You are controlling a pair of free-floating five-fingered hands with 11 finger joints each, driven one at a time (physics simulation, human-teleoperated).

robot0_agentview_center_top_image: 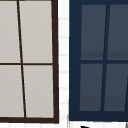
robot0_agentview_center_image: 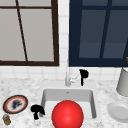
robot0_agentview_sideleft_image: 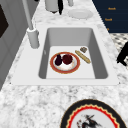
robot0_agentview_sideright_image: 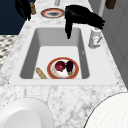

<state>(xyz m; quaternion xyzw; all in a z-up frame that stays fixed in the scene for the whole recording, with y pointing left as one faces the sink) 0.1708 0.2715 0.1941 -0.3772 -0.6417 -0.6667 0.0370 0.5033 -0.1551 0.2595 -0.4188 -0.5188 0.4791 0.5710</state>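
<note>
Patterned plate (robot0_agentview_center_image: 15,104) flat near tabletop's front edge, left of sink (robot0_agentview_center_image: 44,96). Likely stiff, glazed, slippery, breakable; best gripped at rim. Beside it, left hand (robot0_agentview_center_image: 37,110), fingers loose, holding nothing. By faucet (robot0_agentview_center_image: 67,77), right hand (robot0_agentview_center_image: 83,74), relaxed, empty.

Patterned plate (robot0_agentview_sideleft_image: 95,117) cut by edge

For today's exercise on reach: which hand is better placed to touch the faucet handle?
Probably the right hand: it hovers beside the faucet behind the sink. The left hand hangs by the sink's front-left corner, farther away.
</note>
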